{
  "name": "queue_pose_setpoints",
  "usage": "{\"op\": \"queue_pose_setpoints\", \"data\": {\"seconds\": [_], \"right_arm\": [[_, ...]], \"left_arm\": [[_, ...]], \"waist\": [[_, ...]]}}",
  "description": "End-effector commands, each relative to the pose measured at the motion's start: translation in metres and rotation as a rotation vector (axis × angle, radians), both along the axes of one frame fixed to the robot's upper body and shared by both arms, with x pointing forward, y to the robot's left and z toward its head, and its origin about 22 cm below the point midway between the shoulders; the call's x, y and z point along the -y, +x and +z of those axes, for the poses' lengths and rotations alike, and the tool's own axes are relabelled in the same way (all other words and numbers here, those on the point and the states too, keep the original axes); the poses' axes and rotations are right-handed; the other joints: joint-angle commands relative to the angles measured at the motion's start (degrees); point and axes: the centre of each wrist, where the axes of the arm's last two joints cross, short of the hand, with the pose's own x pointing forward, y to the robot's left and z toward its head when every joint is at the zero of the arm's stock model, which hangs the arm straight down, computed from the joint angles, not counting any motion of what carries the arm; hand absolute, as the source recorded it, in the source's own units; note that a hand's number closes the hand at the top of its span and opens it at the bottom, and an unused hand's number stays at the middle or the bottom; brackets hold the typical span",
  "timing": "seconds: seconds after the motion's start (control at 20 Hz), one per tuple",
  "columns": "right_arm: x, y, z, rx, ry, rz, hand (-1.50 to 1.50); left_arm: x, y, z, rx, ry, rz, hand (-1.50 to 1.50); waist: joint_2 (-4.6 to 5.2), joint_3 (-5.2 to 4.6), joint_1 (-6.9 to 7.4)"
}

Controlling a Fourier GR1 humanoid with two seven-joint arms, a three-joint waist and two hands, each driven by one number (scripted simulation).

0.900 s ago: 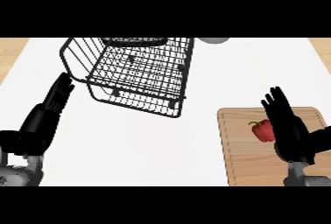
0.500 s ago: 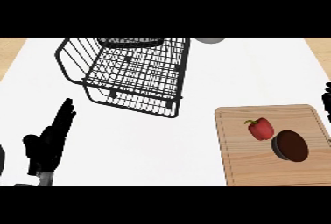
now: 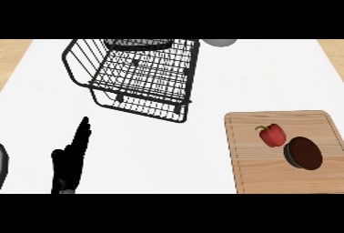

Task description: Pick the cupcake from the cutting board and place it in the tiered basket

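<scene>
On the near right, the cutting board [image 3: 255,175] holds the cupcake [image 3: 304,154] just beside a red pepper [image 3: 271,135], both unmoved, while the wire basket [image 3: 138,77] has not shifted either and the left hand [image 3: 69,161], fingers straight, holds nothing.

This is a kitchen, seen from above at a white counter [image 3: 201,150] with a strip of pale wood showing along its far corners. A wooden cutting board [image 3: 255,173] lies at the near right with food on it: a red pepper [image 3: 272,135] and, just beside it, a dark brown cupcake [image 3: 304,154]. A black wire tiered basket [image 3: 138,77] of the sort used for storing produce stands at the far middle, and a grey rounded object [image 3: 220,42] that cannot be identified sits at the far edge.
</scene>
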Motion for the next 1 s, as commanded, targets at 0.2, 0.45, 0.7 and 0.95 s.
{"op": "queue_pose_setpoints", "data": {"seconds": [0.2, 0.45, 0.7, 0.95], "right_arm": [[0.009, -0.028, 0.048, -0.461, -0.274, 0.269, -1.50], [-0.026, -0.021, 0.087, -0.614, -0.561, 0.313, -1.50], [-0.063, -0.019, 0.101, -0.714, -0.733, 0.194, -1.50], [-0.090, -0.026, 0.079, -0.760, -0.742, 0.161, -1.50]], "left_arm": [[0.012, -0.011, -0.013, -0.045, -0.007, 0.005, 0.00], [0.007, 0.001, -0.012, -0.035, -0.005, 0.022, 0.00], [0.009, -0.006, -0.010, -0.032, -0.007, -0.004, 0.00], [-0.005, -0.002, -0.027, -0.044, -0.007, 0.004, 0.00]], "waist": [[0.01, -0.31, -0.45], [0.10, -0.38, -0.54], [0.10, -0.26, 0.57], [0.21, -0.17, 0.59]]}}
